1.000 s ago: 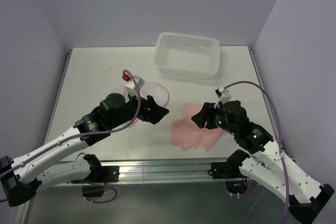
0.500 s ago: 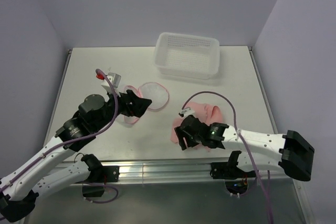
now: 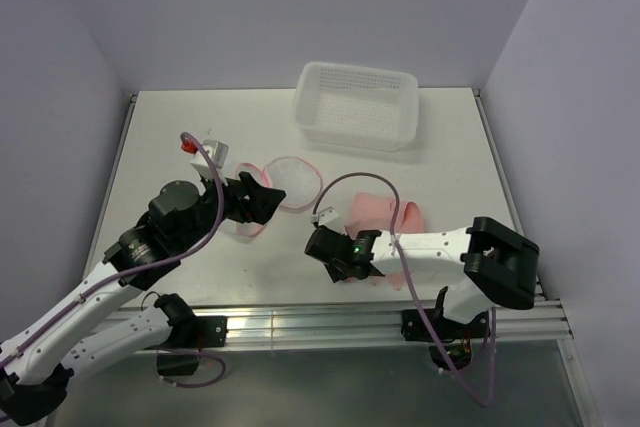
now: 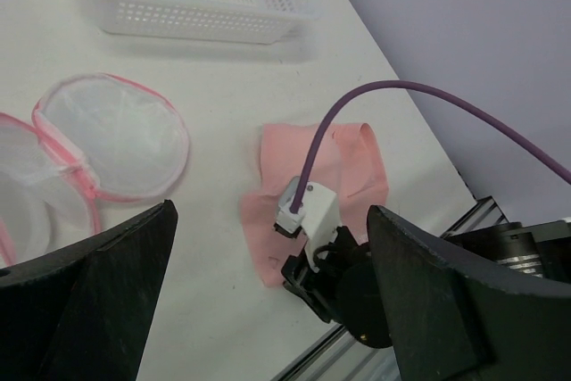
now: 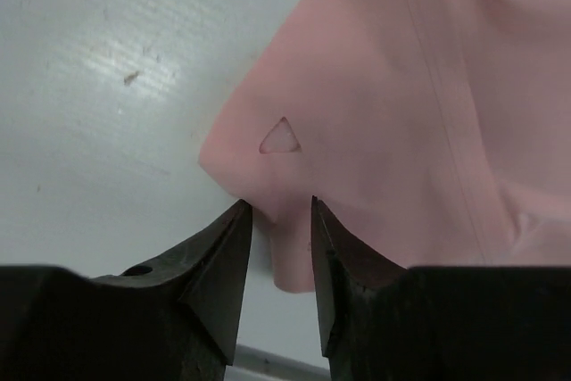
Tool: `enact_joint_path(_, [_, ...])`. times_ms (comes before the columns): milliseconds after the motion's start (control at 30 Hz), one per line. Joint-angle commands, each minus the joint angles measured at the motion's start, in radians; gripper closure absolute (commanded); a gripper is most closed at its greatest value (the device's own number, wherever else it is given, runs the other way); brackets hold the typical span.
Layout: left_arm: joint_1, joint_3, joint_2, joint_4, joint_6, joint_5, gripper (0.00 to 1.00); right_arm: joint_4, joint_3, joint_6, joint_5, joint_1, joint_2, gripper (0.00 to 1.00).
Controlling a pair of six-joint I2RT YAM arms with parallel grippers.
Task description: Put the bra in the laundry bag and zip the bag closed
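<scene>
Right jaws closing on bra (image 5: 384,113) edge; left jaws wide apart over white table (image 3: 180,147); lilac walls.

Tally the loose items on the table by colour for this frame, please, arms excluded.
Pink: 1, the bra, its near edge between the right gripper fingers.
White mesh with pink rim: 1, the laundry bag, lying open beside the left gripper.
White: 1, the basket.
Total: 3
</scene>
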Motion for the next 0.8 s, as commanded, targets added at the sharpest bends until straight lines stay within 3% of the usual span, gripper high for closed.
enact_joint_path(0, [0.002,-0.001,-0.034,0.01,0.024,-0.021,0.06,-0.047,0.076,0.049,0.138,0.006,0.08,0.62])
enact_joint_path(167, [0.004,0.005,-0.074,-0.02,0.036,-0.055,0.07,-0.062,0.082,0.094,0.24,0.006,0.105,1.0])
enact_joint_path(233, [0.004,0.009,-0.08,-0.029,0.039,-0.063,0.07,-0.078,0.092,0.096,0.292,0.035,0.051,1.0])
enact_joint_path(433, [0.004,0.022,-0.071,-0.025,0.041,-0.055,0.08,-0.329,0.213,0.079,0.513,0.166,-0.223,1.0])
enact_joint_path(567, [0.004,0.031,-0.068,-0.011,0.034,-0.037,0.09,-0.45,0.375,0.007,0.54,0.224,-0.427,1.0])
enact_joint_path(767, [0.004,0.067,-0.059,-0.026,0.044,-0.024,0.1,-0.621,0.689,-0.123,0.464,0.353,-0.52,1.0])
